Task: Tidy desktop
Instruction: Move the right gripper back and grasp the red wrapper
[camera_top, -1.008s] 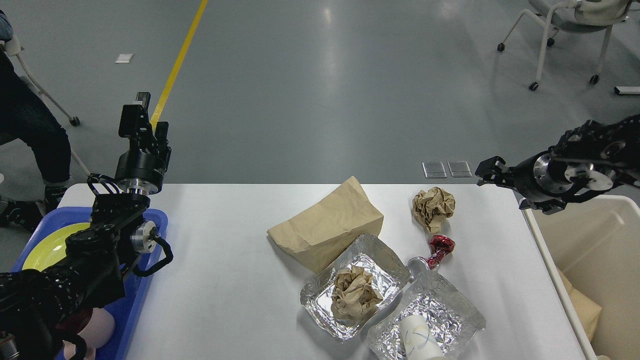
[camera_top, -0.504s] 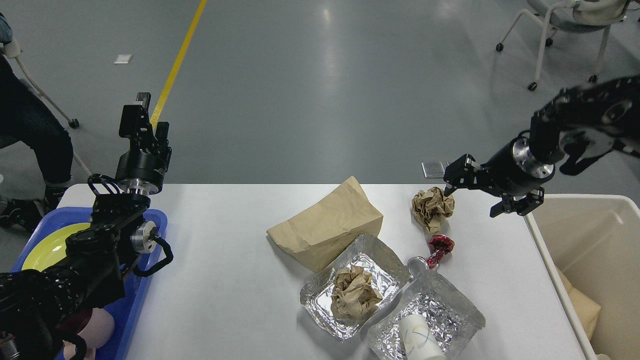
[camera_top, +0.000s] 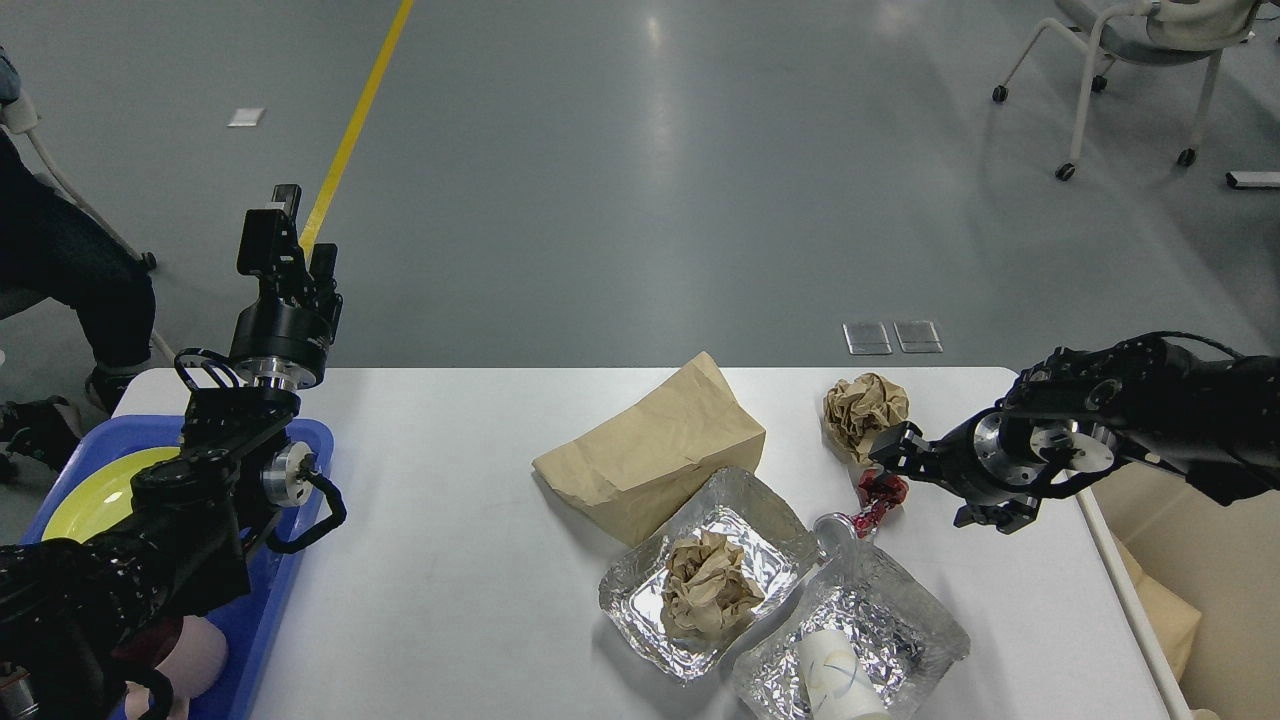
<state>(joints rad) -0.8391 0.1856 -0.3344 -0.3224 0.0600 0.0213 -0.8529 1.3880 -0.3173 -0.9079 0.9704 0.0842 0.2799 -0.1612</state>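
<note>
The desktop (camera_top: 450, 520) spreads out below both grippers. The left gripper (camera_top: 280, 215) sticks up past its far-left edge, its jaws parted. The right gripper (camera_top: 893, 462) sits with jaws spread, the crumpled brown paper ball (camera_top: 865, 412) just beyond them and the little red foil wrapper (camera_top: 880, 497) right beside them.

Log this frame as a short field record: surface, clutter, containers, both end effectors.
surface: white desktop
clutter: paper bag, crumpled paper ball, red wrapper, two foil trays
containers: blue tray at left, beige bin at right
left end effector: raised, open
right end effector: beside red wrapper, grip unclear
</note>
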